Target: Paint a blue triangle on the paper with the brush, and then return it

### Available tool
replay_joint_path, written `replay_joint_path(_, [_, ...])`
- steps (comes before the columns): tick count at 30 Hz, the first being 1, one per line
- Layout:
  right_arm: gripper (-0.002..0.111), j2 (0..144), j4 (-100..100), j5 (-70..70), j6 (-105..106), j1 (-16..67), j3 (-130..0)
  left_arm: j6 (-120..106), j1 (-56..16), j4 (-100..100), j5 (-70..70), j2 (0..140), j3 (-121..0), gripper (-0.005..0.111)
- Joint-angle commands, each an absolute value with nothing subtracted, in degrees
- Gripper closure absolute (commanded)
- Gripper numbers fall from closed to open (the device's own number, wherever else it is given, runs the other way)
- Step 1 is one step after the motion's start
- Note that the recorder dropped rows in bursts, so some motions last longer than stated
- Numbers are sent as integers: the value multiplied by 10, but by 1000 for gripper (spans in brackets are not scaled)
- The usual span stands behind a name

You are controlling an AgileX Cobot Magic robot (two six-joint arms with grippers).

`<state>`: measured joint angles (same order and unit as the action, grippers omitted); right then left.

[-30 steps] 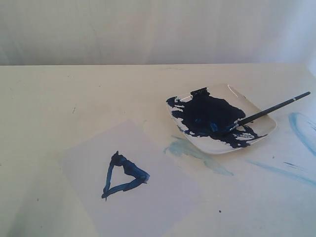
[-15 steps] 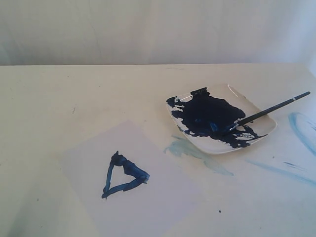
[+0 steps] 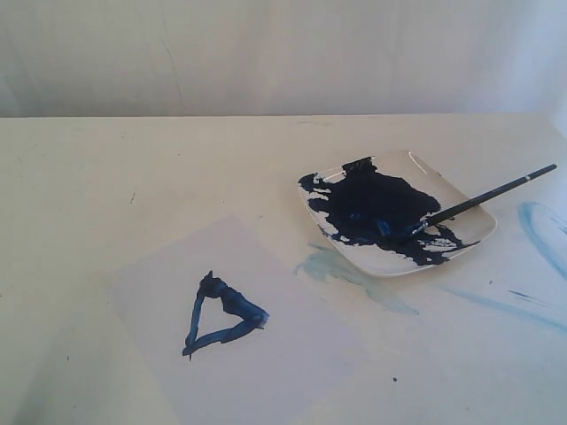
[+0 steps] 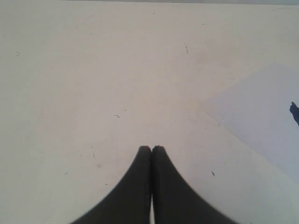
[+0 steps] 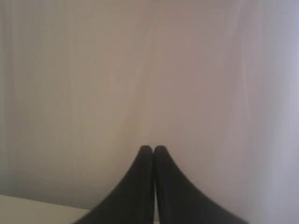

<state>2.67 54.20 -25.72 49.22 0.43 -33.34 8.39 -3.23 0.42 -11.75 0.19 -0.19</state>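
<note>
The paper (image 3: 266,354) lies on the table at the front left, with a rough dark-blue triangle (image 3: 221,316) painted on it. The black brush (image 3: 487,196) rests across the white square plate (image 3: 474,232), its tip in the dark-blue paint and its handle sticking out past the plate's right edge. Neither arm shows in the exterior view. My left gripper (image 4: 151,148) is shut and empty above bare table, with the paper (image 4: 261,116) off to one side. My right gripper (image 5: 153,148) is shut and empty, facing the pale backdrop.
Pale blue smears (image 3: 350,273) mark the table in front of the plate, and more streaks (image 3: 540,230) run along the right edge. A white curtain (image 3: 283,53) closes off the back of the table.
</note>
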Motion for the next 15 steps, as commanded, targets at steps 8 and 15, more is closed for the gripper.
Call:
replay_joint_path(8, [108,0,407,-115,394,73,-202,88,-34,5,-116,0,0,107])
replay_joint_path(15, [108,0,-47,-92,-31,73,-113,88,-34,5,-116,0,0,107])
